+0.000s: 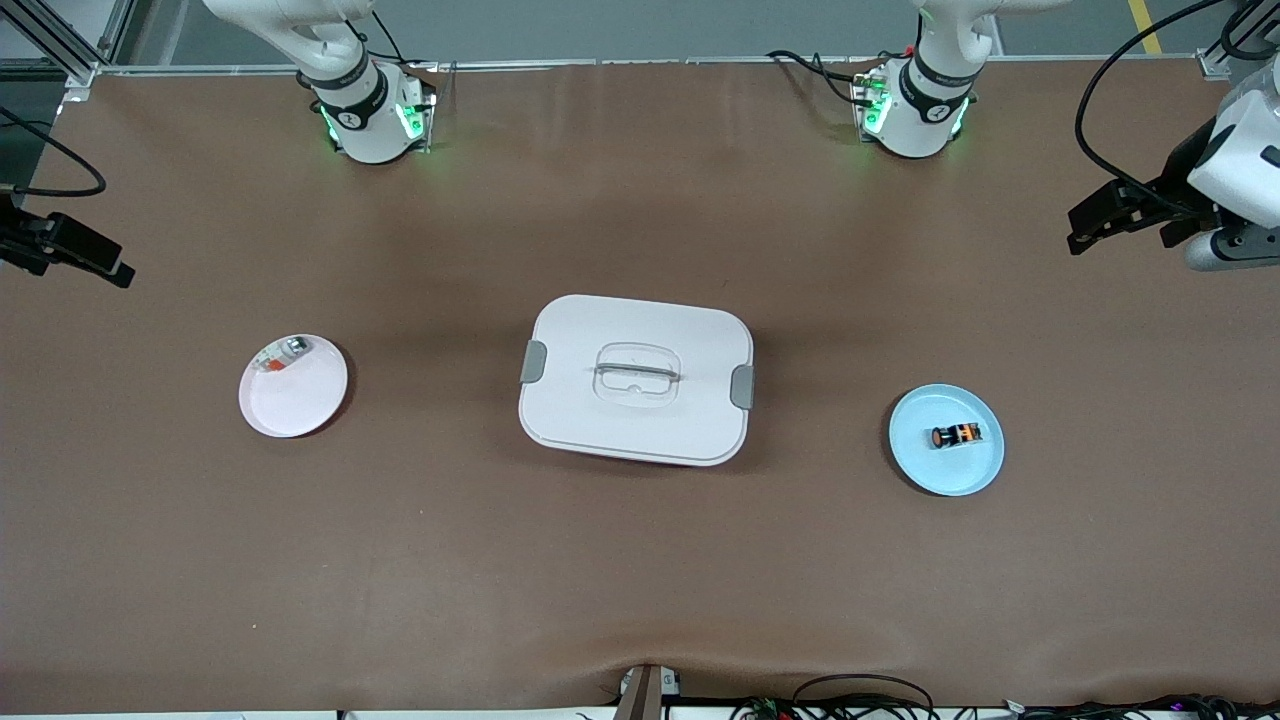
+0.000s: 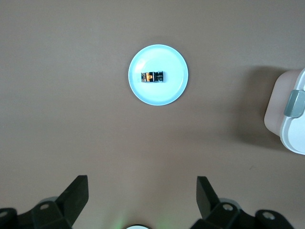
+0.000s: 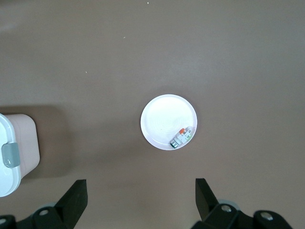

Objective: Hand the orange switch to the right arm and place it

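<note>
Orange switch [image 1: 954,435]: I see it lying on its side on the blue plate [image 1: 980,475], toward the left arm's end.
Left gripper [image 2: 143,198]: fingers apart, hanging over bare table.
Right gripper [image 3: 141,198]: fingers apart, waiting.

Matt brown table [image 1: 640,560] covering, paper-like, faintly creased, white lidded box [image 1: 636,378] smooth matt plastic with grey clips, pale blue plate [image 1: 946,470] and white plate [image 1: 295,400] smooth, slight sheen

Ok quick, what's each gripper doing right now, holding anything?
Left gripper: open, empty, up over bare table.
Right gripper: open, empty, up over bare table.
</note>
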### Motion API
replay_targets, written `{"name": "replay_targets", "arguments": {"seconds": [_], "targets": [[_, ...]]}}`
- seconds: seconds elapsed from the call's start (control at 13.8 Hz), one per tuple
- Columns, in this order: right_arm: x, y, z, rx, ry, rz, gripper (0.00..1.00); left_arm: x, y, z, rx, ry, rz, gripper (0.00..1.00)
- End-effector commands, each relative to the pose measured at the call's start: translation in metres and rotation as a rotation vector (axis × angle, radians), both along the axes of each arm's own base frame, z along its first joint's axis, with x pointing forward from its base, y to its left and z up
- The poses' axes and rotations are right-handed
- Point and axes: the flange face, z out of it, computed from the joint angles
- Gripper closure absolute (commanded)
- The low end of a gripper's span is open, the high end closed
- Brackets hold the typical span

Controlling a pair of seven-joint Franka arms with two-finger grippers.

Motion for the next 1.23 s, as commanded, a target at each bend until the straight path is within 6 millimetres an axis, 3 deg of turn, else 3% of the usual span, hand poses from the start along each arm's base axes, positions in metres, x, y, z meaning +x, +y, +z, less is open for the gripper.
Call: {"name": "replay_targets", "arguments": {"seconds": [0.0, 0.22, 0.43, 0.58, 0.72, 0.94, 1.16], "targets": [[0.001, 0.002, 0.005, -0.001, -0.002, 0.000, 0.00, -0.001, 0.001, 0.004, 0.001, 0.001, -0.006, 0.00], [0.001, 0.002, 0.005, -0.001, -0.002, 0.000, 0.00, 0.005, 0.009, -0.001, 0.000, 0.006, 0.005, 0.00], [0.001, 0.002, 0.005, -0.001, -0.002, 0.000, 0.00, 0.024, 0.028, -0.028, 0.016, 0.014, 0.031, 0.00], [0.001, 0.002, 0.005, -0.001, -0.002, 0.000, 0.00, 0.037, 0.031, -0.055, 0.017, -0.010, 0.031, 0.00], [0.001, 0.002, 0.005, -0.001, -0.002, 0.000, 0.00, 0.048, 0.033, -0.095, 0.015, -0.032, 0.032, 0.00], [0.001, 0.002, 0.006, -0.001, -0.005, 0.000, 0.00, 0.055, 0.035, -0.158, 0.007, -0.082, 0.029, 0.00], [0.001, 0.002, 0.005, -0.001, -0.002, 0.000, 0.00, 0.063, 0.038, -0.202, 0.000, -0.082, 0.030, 0.00]]}}
